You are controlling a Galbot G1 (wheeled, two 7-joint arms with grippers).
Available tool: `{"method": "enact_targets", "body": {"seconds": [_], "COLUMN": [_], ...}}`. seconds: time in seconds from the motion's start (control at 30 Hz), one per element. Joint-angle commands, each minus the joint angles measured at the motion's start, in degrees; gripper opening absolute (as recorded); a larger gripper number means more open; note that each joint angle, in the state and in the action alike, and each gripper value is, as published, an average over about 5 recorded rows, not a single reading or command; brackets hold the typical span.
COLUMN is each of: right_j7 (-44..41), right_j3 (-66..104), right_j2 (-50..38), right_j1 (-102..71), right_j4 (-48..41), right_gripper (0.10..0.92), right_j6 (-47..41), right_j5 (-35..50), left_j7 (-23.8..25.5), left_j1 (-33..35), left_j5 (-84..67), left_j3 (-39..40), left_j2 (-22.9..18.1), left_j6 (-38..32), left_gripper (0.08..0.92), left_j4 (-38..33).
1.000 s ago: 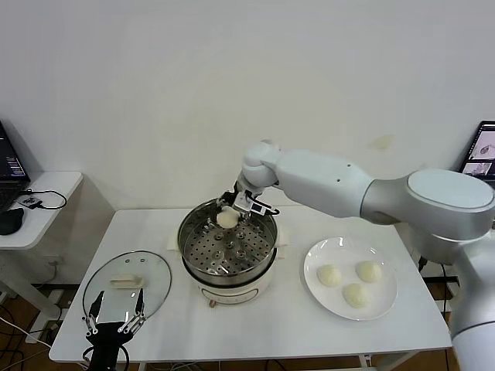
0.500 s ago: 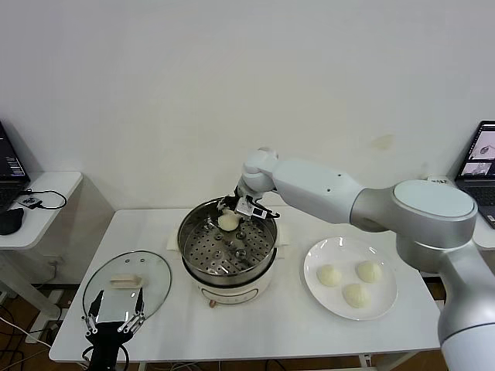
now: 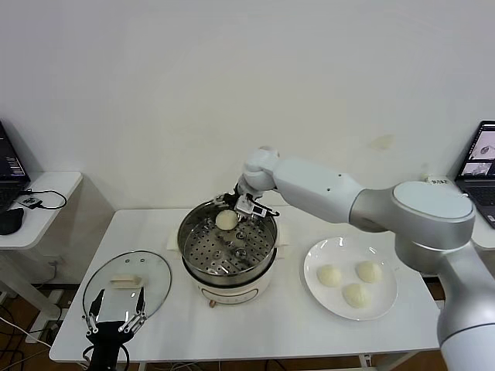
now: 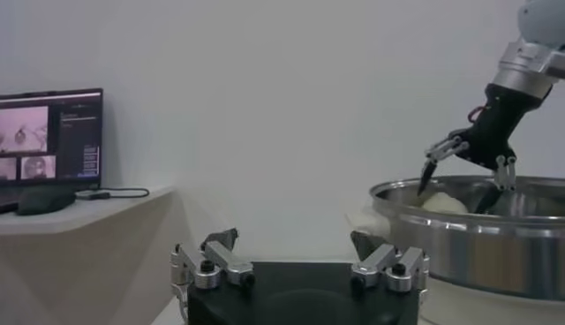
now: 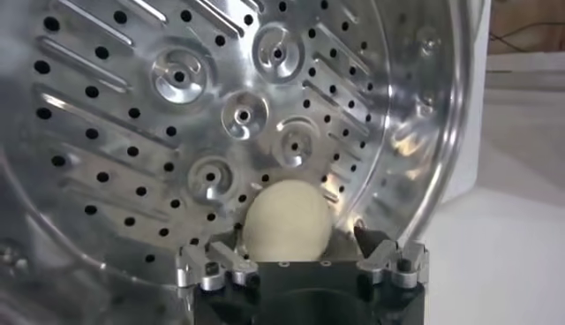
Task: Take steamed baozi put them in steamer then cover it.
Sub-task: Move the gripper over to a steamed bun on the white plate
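Your right gripper [image 3: 236, 210] sits low inside the steamer [image 3: 191, 232], at its far wall, with its jaws spread apart on either side of one steamed baozi [image 3: 227, 220]. In the right wrist view that bun [image 5: 288, 220] lies between the parted fingers [image 5: 384, 258], resting on the perforated floor; whether the pads touch the dough you cannot tell. The wide jaws suggest a release, the bun being set near the wall so that the middle and near side of the floor stay free for the others.

Well apart from that gripper, toward the arm's own side, a white plate [image 3: 386, 304] on the surface [image 3: 271, 328] carries the three other buns [image 3: 355, 282]; by this count the loading is about a quarter done. To clear the basket you should lift straight up before swinging toward the plate, since a sideways pull could drag the soft bun or strike the steel rim.

Your left gripper [image 3: 115, 321] waits at the near edge of the surface, jaws open and holding nothing, just beside the cover [image 3: 151, 274], which lies flat with its bar handle [image 3: 127, 281] upward. This placing fits its likely later duty of lidding the steamer, and from the left wrist view the steamer rim [image 4: 459, 216] and the working gripper [image 4: 468, 172] show beyond it
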Motion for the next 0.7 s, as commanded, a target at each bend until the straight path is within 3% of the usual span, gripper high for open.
{"method": "enact_targets", "body": {"seconds": [0.03,0.13,0.3,0.7], "right_j7": [-6.0,-8.2,-9.1,-10.9], "right_j3": [-0.1,-0.3,-1.1,-6.1], "right_j2": [-4.3,-9.6,-19.3,-42.5], "right_j1": [5.6,9.5,14.2,11.6], "right_j4": [8.2,15.1,23.1,38.3], "right_gripper": [0.823,0.823,0.823,0.823], "right_j6": [-12.7,-23.9,-36.3,-43.2], "right_j5": [12.2,20.1,24.7,24.3], "left_j7": [0.0,-0.2,-0.4,-0.1], "left_j1": [0.0,-0.3,-1.3,-3.2], "left_j5": [-0.1,-0.5,-1.6,-1.8], "left_j3": [0.0,-0.1,-0.8,-1.3], "left_j2": [0.2,0.8,1.9,3.6], "left_j6": [0.5,1.6,3.1,3.6], "left_gripper": [0.823,0.823,0.823,0.823], "left_j4": [-0.1,-0.2,-0.3,1.0]}}
